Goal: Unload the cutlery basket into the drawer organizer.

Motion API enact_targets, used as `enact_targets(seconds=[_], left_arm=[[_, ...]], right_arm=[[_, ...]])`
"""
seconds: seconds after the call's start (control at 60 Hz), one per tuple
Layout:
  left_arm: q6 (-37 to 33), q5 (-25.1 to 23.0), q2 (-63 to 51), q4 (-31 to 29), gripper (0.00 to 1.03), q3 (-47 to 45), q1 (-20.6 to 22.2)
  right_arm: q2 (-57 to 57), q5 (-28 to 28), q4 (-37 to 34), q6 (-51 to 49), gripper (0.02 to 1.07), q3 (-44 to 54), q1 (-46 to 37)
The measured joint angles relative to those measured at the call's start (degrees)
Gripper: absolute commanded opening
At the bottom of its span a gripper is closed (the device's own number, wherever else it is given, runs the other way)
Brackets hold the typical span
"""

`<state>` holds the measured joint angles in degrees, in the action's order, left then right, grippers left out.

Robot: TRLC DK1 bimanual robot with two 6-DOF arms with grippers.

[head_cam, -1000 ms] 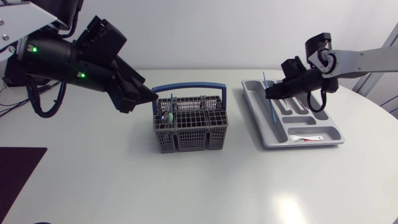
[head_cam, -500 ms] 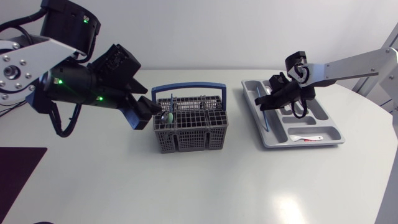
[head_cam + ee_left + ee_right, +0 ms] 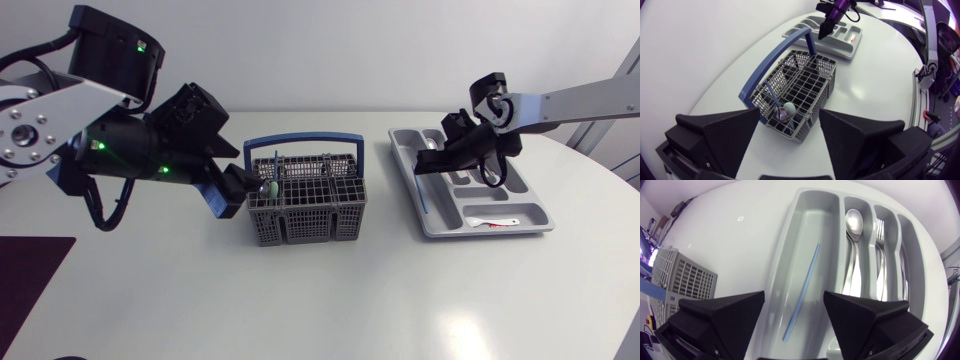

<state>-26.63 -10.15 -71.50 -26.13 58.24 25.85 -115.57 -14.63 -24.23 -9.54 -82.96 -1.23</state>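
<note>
Released within the last second, the blue stick [image 3: 801,292] now lies flat in the long outer compartment of the drawer organizer [image 3: 810,210], the one nearest the cutlery basket [image 3: 310,210]. My right tool [image 3: 794,305] hangs just above it, fingers spread and empty. My left tool [image 3: 236,192], also spread, has closed in on the basket's side away from the organizer, facing a spoon [image 3: 786,111] and a second blue stick [image 3: 771,95]. I judge one item delivered, and these two are next.
</note>
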Motion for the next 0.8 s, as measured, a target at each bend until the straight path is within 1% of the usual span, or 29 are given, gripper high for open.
enact_targets(seconds=[0.283,0.433,0.55,0.633,0.8], left_arm=[[-0.1,0.2,0.0,1.9,0.98,-2.0,0.3],[-4.2,0.2,0.8,2.1,0.99,-2.9,0.2],[-7.8,-0.4,1.1,2.2,0.99,-2.9,-1.6],[-8.7,-0.5,1.1,2.2,0.98,-2.9,-2.6],[-9.5,-1.3,1.1,2.3,0.98,-2.9,-2.6]], right_arm=[[11.9,-0.6,1.6,-2.1,0.95,10.1,0.2],[18.3,-0.5,3.6,-4.5,0.95,16.2,1.7],[23.8,-0.5,4.6,-6.2,0.95,20.8,4.1],[27.3,-0.7,4.8,-6.9,0.95,23.0,5.5],[33.0,-2.4,4.7,-7.1,0.95,26.0,9.2]])
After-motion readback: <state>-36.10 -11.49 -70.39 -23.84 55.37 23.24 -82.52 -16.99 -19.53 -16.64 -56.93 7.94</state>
